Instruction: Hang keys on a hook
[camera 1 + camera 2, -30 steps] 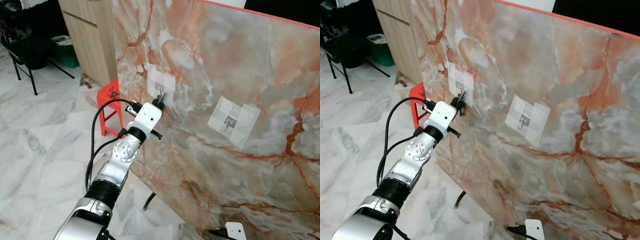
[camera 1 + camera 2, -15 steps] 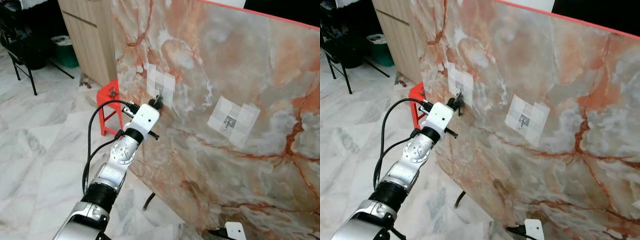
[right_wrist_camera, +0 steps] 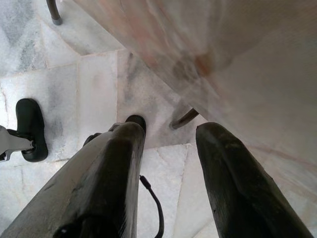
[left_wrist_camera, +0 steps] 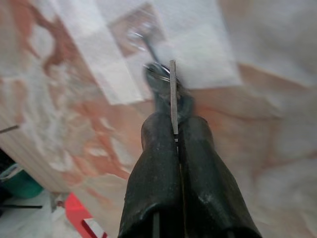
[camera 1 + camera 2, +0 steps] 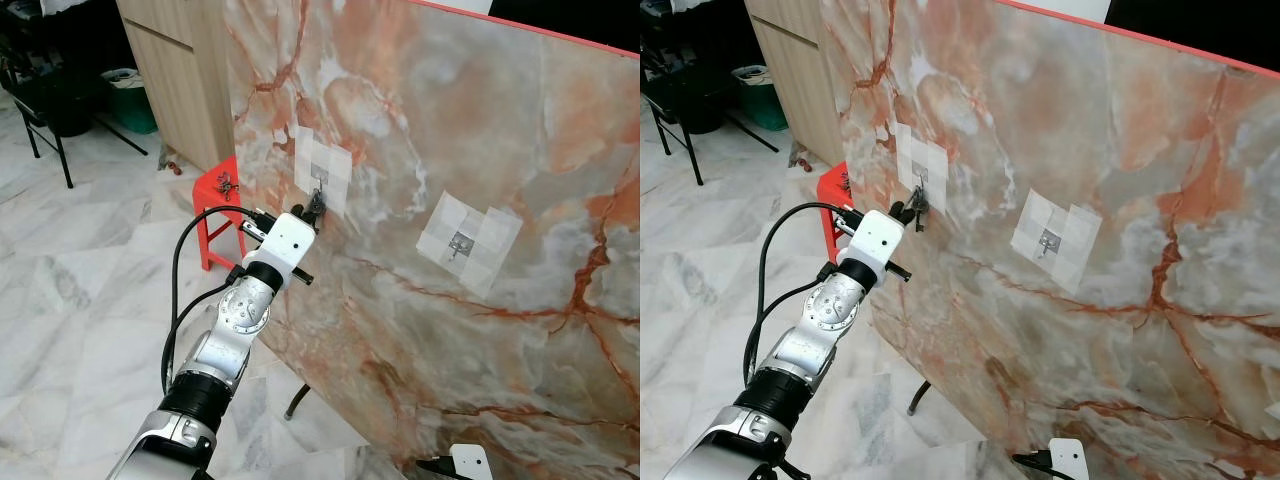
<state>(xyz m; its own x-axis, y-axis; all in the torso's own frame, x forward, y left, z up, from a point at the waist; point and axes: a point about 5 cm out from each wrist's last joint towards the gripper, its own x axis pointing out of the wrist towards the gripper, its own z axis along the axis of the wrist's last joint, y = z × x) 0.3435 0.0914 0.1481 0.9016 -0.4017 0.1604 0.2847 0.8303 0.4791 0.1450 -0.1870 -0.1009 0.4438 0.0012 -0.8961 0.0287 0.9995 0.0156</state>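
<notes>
**Keys at the left hook of a marble panel**

Keys (image 4: pixel 161 79) sit pinched in the closed fingertips of the left end effector (image 5: pixel 315 208), their ring against the hook (image 4: pixel 141 37) on a white taped patch. A second taped hook (image 5: pixel 461 243) lies well right of it. Behind: red stool (image 5: pixel 215 190), wooden cabinet (image 5: pixel 180 70), marble floor (image 5: pixel 70 290). The right end effector (image 3: pixel 166 134) hangs low, fingers apart. No legible writing.

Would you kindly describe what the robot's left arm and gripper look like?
The left arm is silver metal with a round joint and a black band lower down. A white boxy wrist block sits above, black cables looping beside it. The left gripper has two long black fingers.
</notes>
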